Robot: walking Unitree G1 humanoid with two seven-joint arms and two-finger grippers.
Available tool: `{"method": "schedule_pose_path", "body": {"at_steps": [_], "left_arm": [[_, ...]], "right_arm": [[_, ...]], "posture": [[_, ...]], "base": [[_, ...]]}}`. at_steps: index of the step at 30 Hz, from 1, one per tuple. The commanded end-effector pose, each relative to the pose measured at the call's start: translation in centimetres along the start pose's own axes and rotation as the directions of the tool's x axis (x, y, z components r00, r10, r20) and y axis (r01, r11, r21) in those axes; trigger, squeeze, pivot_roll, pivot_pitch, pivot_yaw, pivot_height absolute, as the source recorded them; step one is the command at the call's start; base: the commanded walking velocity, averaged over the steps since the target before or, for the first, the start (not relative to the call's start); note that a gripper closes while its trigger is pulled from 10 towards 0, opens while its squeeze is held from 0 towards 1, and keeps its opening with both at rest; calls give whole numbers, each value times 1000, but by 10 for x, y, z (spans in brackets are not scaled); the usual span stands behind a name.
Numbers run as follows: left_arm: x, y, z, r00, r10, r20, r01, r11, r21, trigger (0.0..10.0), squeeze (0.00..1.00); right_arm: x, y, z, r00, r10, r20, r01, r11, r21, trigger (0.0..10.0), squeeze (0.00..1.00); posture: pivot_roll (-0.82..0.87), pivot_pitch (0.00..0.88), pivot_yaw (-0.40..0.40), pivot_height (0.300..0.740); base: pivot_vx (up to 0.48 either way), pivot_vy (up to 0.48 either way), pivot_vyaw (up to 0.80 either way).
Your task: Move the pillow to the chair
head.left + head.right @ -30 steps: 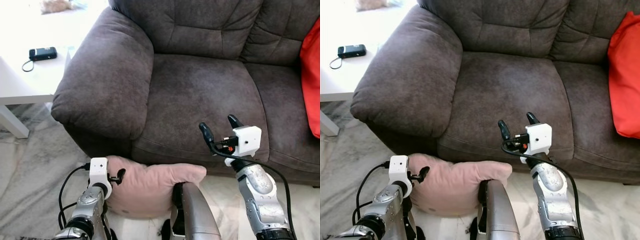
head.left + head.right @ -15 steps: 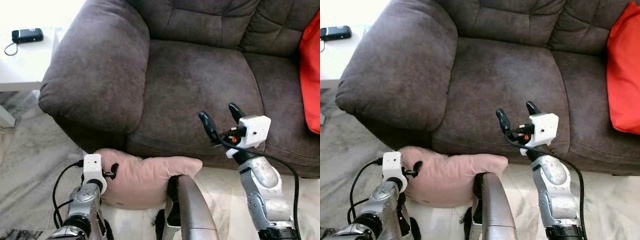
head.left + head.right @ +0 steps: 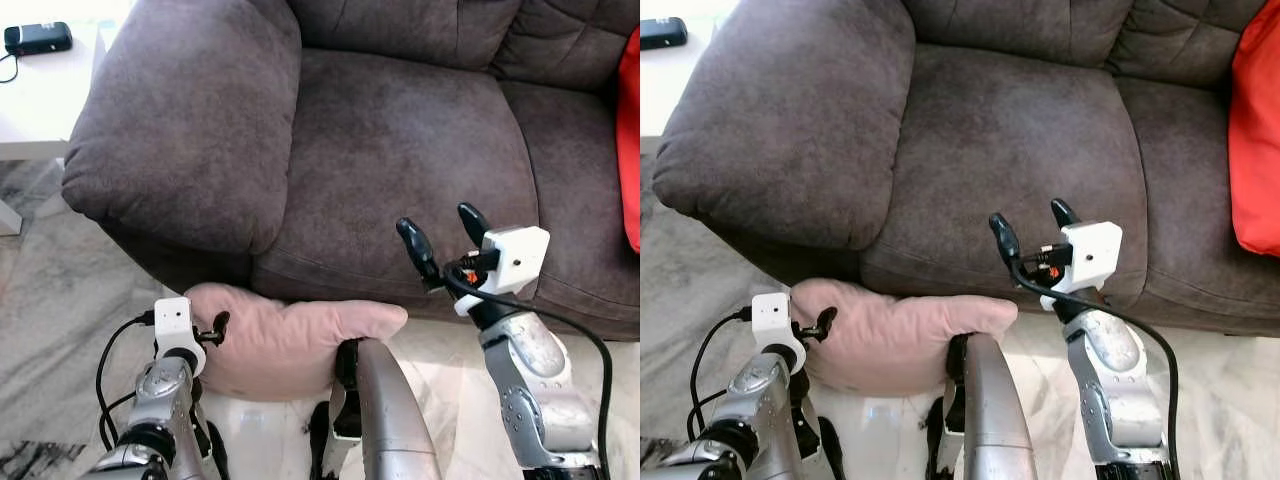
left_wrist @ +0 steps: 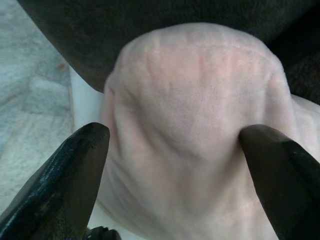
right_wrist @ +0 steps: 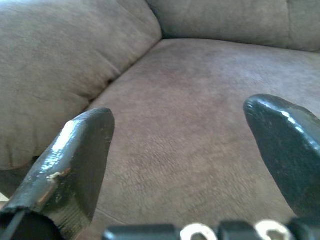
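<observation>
Marbled grey floor (image 3: 45,290) runs up to the foot of a dark brown plush sofa (image 3: 390,150), whose broad padded arm bulges out on the robot's left. Beyond that arm stands a white table (image 3: 40,105) with a small black device (image 3: 38,37) and its cord lying on it. A red cushion (image 3: 1255,130) leans on the sofa's far seat, to the right.

Low down against the sofa's front, just under the seat edge, sits the pink pillow (image 3: 290,335): soft, velvety and creased, one corner stretched out to the right. It seems to rest on the floor, though its underside is hidden by the robot's body.

At the pillow's near end, the left gripper (image 4: 170,150) has its black fingers spread to either side of the puckered fabric, apparently touching it. Raised over the front edge of the seat, the right gripper (image 3: 440,235) has its fingers wide apart and holds nothing.
</observation>
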State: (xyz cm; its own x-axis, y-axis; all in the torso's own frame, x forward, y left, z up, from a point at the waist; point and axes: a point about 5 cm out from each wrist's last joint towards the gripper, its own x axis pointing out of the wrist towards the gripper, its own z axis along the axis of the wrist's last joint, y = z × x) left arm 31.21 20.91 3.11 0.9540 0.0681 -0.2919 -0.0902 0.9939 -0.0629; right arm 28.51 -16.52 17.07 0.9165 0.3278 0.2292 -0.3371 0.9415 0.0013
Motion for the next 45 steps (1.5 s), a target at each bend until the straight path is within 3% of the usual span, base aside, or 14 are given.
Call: {"method": "schedule_pose_path", "body": {"at_steps": [1,5,10,18,19,20,21,45], "left_arm": [[-4,-2,-15,998,-10,-67,9,1000,-13,10000,0],[-1,-2,-10,995,-56,-82,54,998,-26,10000,0],[0,1,-13,989,-41,-145,46,998,33,10000,0],[3,0,-6,991,-52,-121,55,998,21,10000,0],[4,0,-6,991,-51,-121,54,998,22,9294,0],[4,0,-6,991,-51,-121,54,998,23,9294,0],[4,0,-5,992,-47,-115,50,999,18,0,0],[2,6,-9,992,-11,-125,16,999,33,0,0]], "right_arm": [[-8,-7,5,1000,-22,-3,22,1000,-16,10000,0],[-10,-6,7,1000,-19,-14,19,1000,-19,10000,0],[-11,-6,9,1000,-16,-20,15,1000,-20,10000,0],[-15,-9,12,999,-15,-34,14,1000,-28,10000,0],[-15,-9,12,999,-14,-36,13,1000,-28,10000,0],[-15,-9,12,999,-13,-37,12,1000,-29,10000,0],[-15,-8,12,999,-10,-39,9,1000,-30,10000,0],[-16,-11,15,999,-7,-51,4,999,-48,10000,0]], "posture": [[-130,356,-234,514],[-142,360,-242,514],[-154,362,-251,514],[-166,361,-264,514],[-167,359,-264,514],[-168,359,-265,514],[-169,359,-266,514],[-182,355,-270,514]], "base": [[0,0,0],[0,0,0],[0,0,0],[0,0,0],[0,0,0],[0,0,0],[0,0,0],[0,0,0]]}}
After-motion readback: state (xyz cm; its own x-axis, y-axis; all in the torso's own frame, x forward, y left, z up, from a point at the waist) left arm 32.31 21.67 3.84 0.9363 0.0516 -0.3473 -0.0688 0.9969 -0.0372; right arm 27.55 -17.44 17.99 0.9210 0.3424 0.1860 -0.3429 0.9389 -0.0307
